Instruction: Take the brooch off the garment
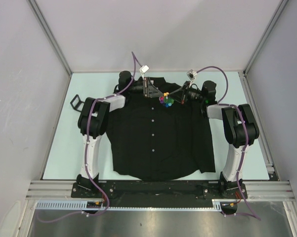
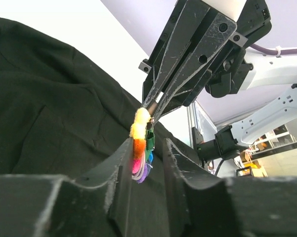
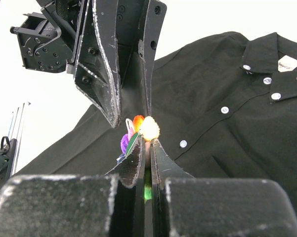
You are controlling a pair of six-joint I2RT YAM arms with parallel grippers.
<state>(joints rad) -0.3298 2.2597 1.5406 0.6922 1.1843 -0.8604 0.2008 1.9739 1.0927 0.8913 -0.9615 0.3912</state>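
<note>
The garment [image 1: 158, 143] is a black button-up shirt lying flat, collar at the far side; it also shows in the left wrist view [image 2: 49, 98] and the right wrist view [image 3: 227, 74]. The brooch [image 1: 166, 100] is a rainbow flower on the upper chest, raised on edge above the cloth. My right gripper [image 1: 174, 100] [image 3: 150, 143] is shut on the brooch [image 3: 149, 127], pinching its yellow petal. My left gripper [image 1: 157, 95] [image 2: 144, 143] is open, its fingers either side of the brooch [image 2: 141, 148], which touches the left finger. The right gripper [image 2: 153, 106] meets it from the opposite side.
The shirt lies on a pale green table [image 1: 59, 148] walled in by grey panels. A small black looped object [image 1: 75, 101] lies at the left beside the left arm. A metal rail [image 1: 158, 187] runs along the near edge.
</note>
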